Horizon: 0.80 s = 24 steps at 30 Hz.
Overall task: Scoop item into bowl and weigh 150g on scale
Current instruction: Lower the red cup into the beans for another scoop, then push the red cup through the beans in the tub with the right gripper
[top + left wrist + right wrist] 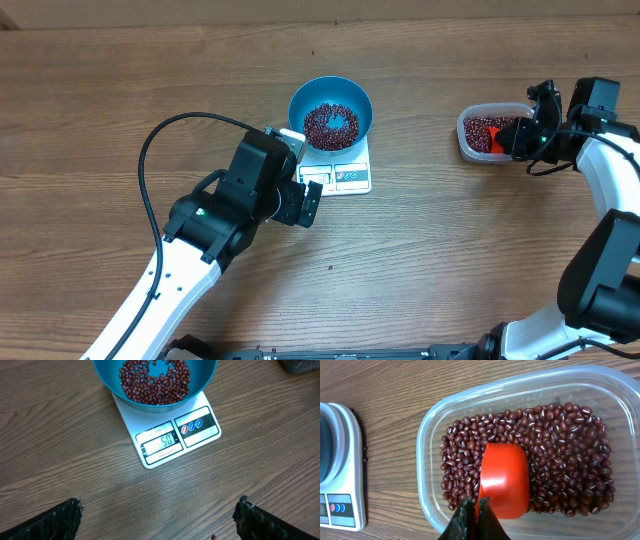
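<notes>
the right pincer (477, 512) grips the handle of the red scoop (504, 480), its cup pointing straight out from the grip into the beans (560, 445) in the clear tub (426, 460), well right of the scale (350, 178). the blue bowl (297, 100) sits on the scale, so the load must go leftward; the left pincer (160, 519) hangs open, empty, just before the scale.

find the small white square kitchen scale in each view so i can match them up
Overhead: the small white square kitchen scale lies at centre, its far part under the round bright blue bowl.
Left wrist: top centre, display towards the camera.
Right wrist: left edge, partly cut off.
Shared landmark: the button panel on its front edge.
</notes>
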Motion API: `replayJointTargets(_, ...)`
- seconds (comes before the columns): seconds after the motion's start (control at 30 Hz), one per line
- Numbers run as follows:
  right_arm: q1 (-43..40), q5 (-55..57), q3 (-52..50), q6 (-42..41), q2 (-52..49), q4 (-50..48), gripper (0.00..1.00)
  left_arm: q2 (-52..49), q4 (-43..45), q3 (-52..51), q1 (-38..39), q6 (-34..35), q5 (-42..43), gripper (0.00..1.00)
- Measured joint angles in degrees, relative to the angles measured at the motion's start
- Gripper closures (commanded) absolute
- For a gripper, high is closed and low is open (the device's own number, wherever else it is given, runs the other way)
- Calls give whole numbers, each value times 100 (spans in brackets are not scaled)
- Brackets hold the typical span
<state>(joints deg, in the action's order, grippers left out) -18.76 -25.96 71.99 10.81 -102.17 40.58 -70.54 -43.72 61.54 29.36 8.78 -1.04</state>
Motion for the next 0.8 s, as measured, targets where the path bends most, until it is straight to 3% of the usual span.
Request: replayJointTargets(0.8,-7,-461,-39,20,-24,35,96,0,0,0,0,-2,0,1)
